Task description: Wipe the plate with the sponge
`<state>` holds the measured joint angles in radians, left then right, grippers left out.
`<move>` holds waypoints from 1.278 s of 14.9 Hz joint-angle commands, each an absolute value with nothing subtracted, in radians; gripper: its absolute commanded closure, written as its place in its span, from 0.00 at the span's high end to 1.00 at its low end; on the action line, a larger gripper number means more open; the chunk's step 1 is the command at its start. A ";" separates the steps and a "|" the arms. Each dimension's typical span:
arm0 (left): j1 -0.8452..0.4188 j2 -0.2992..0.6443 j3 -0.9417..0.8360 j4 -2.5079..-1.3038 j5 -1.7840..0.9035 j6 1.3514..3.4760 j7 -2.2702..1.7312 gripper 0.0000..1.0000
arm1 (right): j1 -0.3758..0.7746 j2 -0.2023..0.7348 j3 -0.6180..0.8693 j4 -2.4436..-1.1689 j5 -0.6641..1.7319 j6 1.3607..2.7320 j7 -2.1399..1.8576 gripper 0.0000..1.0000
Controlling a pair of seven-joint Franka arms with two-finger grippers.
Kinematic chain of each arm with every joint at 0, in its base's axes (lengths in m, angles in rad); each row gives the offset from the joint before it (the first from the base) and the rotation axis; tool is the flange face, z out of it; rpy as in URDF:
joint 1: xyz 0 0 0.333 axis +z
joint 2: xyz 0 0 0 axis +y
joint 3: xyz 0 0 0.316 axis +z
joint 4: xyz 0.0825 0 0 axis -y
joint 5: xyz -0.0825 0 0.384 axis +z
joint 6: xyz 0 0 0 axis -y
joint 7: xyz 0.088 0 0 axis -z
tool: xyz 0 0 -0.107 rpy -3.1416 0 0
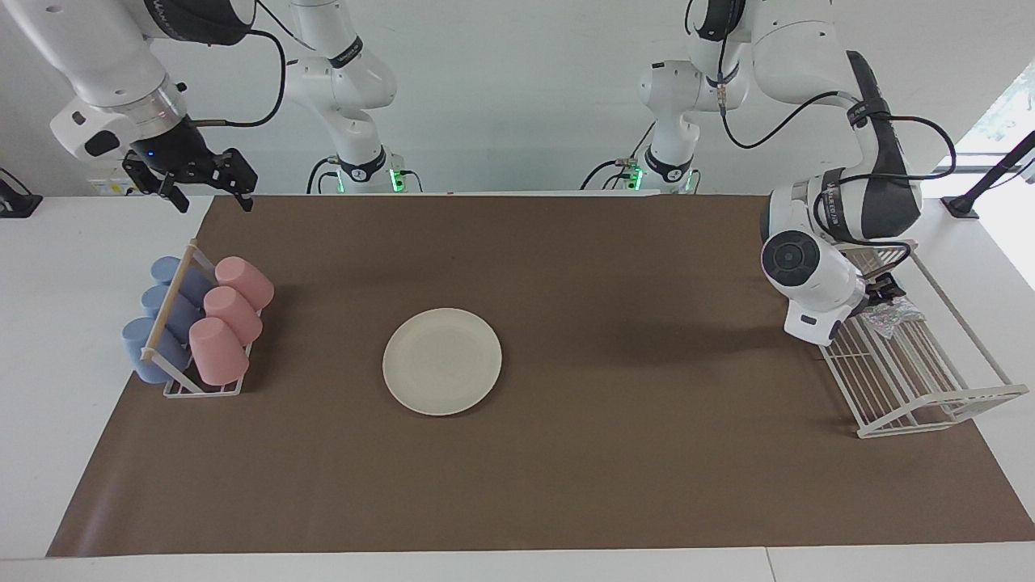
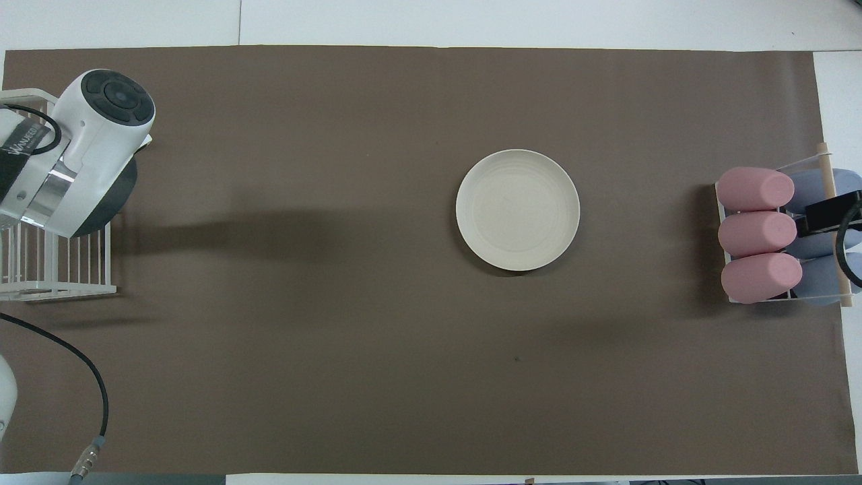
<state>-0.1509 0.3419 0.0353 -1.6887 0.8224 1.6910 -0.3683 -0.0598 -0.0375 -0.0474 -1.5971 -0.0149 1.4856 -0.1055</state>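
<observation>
The cream-white plate (image 1: 442,361) lies flat on the brown mat near the table's middle; it also shows in the overhead view (image 2: 518,209). The glittery silvery sponge (image 1: 892,317) lies in a white wire rack (image 1: 922,396) at the left arm's end of the table. My left gripper (image 1: 883,293) is down in that rack right at the sponge, mostly hidden by its own wrist; in the overhead view the wrist covers both. My right gripper (image 1: 207,194) is open and empty, raised over the table's edge near the cup rack, and the arm waits.
A cup rack (image 1: 202,390) with three pink cups (image 1: 230,311) and three blue cups (image 1: 162,319) stands at the right arm's end of the table. The brown mat (image 1: 566,485) covers most of the table. The wire rack also shows in the overhead view (image 2: 54,283).
</observation>
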 commanded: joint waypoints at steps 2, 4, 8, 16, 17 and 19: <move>-0.167 0.353 0.043 -1.655 0.839 1.641 -0.374 0.00 | -0.063 -0.044 -0.040 -1.595 -0.037 1.483 -0.104 1.00; -0.166 0.347 0.041 -1.651 0.836 1.643 -0.371 0.00 | -0.063 -0.045 -0.040 -1.595 -0.037 1.483 -0.106 1.00; -0.167 0.338 0.038 -1.632 0.825 1.632 -0.368 0.00 | -0.063 -0.045 -0.040 -1.597 -0.035 1.483 -0.098 1.00; -0.170 0.284 -0.009 -1.353 0.491 1.306 -0.288 0.00 | -0.074 -0.051 -0.044 -1.609 -0.020 1.479 0.138 1.00; -0.169 0.244 -0.008 -1.341 0.403 1.286 -0.288 0.00 | -0.075 -0.051 -0.046 -1.611 -0.020 1.479 0.179 1.00; -0.150 0.172 0.011 -1.339 0.170 1.267 -0.302 0.00 | -0.074 -0.052 -0.046 -1.612 -0.018 1.477 0.298 1.00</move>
